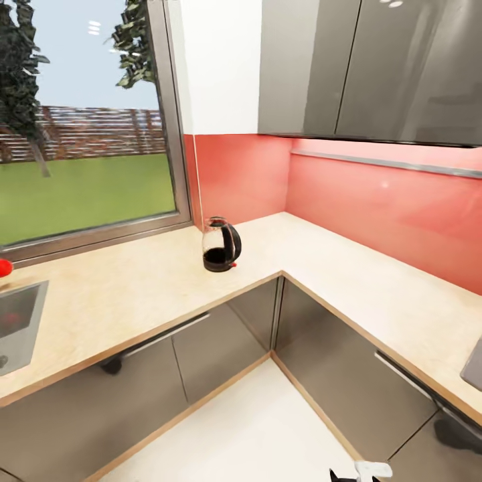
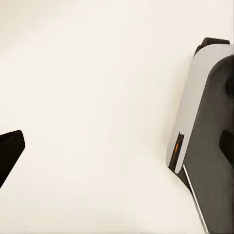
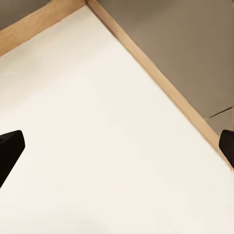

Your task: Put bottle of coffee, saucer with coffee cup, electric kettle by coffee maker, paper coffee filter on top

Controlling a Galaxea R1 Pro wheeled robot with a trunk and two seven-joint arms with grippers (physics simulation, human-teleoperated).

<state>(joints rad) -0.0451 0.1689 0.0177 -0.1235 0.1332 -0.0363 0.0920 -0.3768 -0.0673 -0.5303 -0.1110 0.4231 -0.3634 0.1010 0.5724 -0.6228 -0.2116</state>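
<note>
The electric kettle (image 1: 221, 245), dark and rounded with a black handle and a small red switch, stands upright on the kitchen countertop (image 1: 134, 294) near its inner corner. Both arms hang low over the pale floor, far from the kettle. My right gripper (image 3: 119, 148) is open, with a black fingertip at each side of the right wrist view and bare floor between. My left gripper (image 2: 119, 148) is also open and holds nothing. The coffee maker, bottle of coffee, paper coffee filter, saucer, coffee cup and kitchen shelf are out of view.
The worktop runs in an L under a window and a red backsplash. A sink (image 1: 20, 321) with a red object (image 1: 4, 268) sits at the far left. Grey upper cabinets (image 1: 368, 67) hang above the right run. My own base (image 2: 204, 136) is beside the left gripper.
</note>
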